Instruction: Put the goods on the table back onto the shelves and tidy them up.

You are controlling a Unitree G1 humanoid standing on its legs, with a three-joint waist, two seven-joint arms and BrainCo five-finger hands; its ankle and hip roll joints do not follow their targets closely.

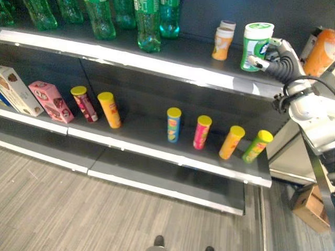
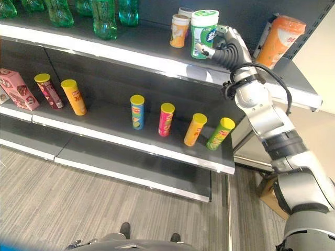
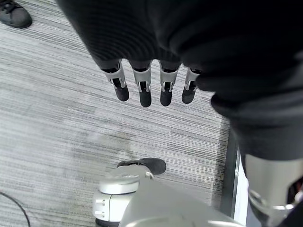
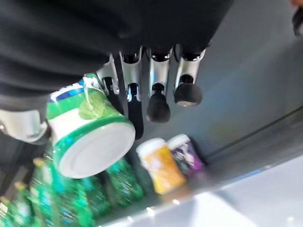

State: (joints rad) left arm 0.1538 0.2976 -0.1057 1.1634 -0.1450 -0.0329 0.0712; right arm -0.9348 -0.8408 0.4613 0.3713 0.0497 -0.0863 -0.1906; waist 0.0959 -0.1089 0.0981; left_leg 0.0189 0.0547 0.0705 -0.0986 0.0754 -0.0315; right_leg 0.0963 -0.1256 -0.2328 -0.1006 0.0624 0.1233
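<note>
Holding our right hand (image 2: 222,44) curled round the green-and-white cylindrical plastic tub (image 2: 203,33) above the dark upper shelf (image 2: 157,55) near its right end, beside an orange cup (image 2: 179,30); our left hand (image 3: 151,85) hangs with fingers straight over the floor.

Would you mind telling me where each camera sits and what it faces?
Left eye view: on the head, looking down at the shelves; the right hand is by the green tub.
Right eye view: beside it, same scene, with more of the right arm.
Left wrist view: on the left wrist, facing the floor past the left hand.
Right wrist view: on the right wrist, facing the green tub, shared with both eye views.
</note>
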